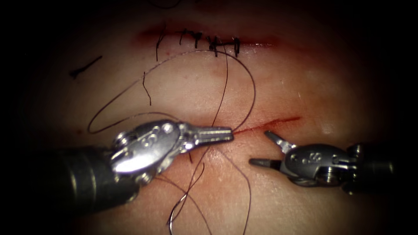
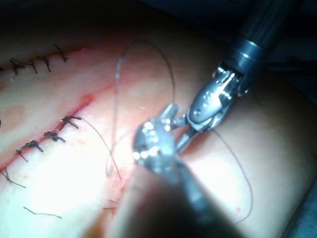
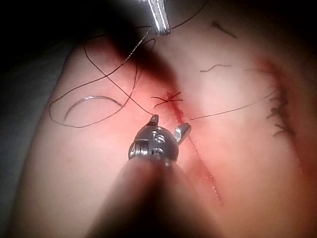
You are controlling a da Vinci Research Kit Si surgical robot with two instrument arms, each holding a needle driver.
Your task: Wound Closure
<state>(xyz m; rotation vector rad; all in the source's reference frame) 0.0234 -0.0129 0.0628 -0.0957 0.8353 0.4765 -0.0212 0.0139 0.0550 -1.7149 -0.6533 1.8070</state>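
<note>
Fingers: left tool (image 1: pixel 229 135) grips thread (image 1: pixel 250 87); right tool (image 1: pixel 263 149) open, empty.

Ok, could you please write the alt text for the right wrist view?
The right tool, jaws open and holding nothing, is at the cut in the tissue, near one stitch. The curved needle lies free on the tissue among loops of thread; the left tool holds thread.

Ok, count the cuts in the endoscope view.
2. A stitched cut across the top; an open cut lower, between the tools. Others may lie out of frame. Left tool holds thread; right tool holds nothing; needle lies free on the tissue.
</note>
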